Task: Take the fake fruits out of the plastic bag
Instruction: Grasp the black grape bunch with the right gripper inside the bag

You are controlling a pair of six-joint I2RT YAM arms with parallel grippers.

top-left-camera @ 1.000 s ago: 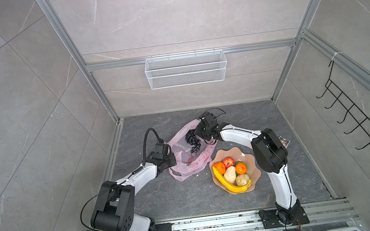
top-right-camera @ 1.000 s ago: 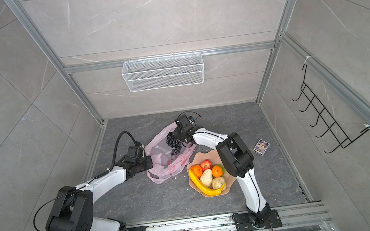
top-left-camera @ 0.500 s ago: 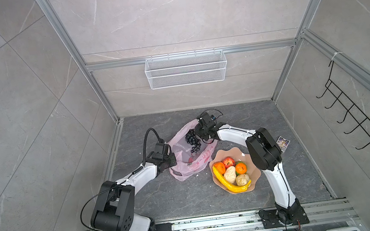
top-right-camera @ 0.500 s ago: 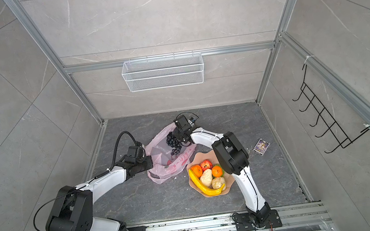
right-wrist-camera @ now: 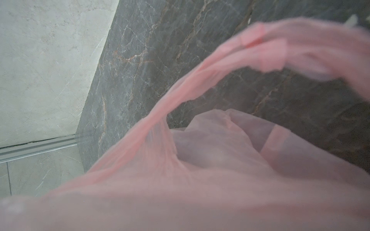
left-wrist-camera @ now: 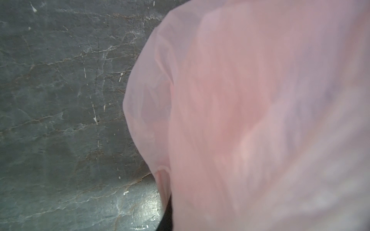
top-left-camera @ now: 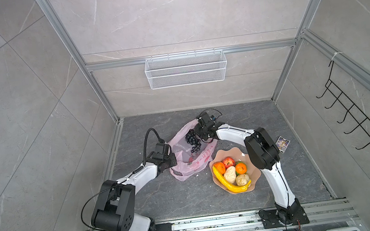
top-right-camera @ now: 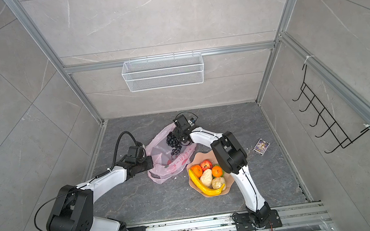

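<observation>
We see a translucent pink plastic bag (top-left-camera: 186, 166) with red printed marks, dark purple grapes (top-left-camera: 192, 141), a peach dish (top-left-camera: 234, 152), a yellow banana (top-left-camera: 223, 181), two orange oranges (top-left-camera: 219, 167), a red apple (top-left-camera: 228, 162), two beige lumps (top-left-camera: 230, 174), and a dark grey floor (top-left-camera: 177, 198) veined pale.

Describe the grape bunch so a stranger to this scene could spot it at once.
On the dark grey stone floor, find the thin translucent pink plastic bag beside the peach wavy-edged dish. The dark purple grape bunch shows at the bag's open mouth, next to the right end effector. Unlike the bright single fruits in the dish, it is a dark cluster of small beads.
</observation>
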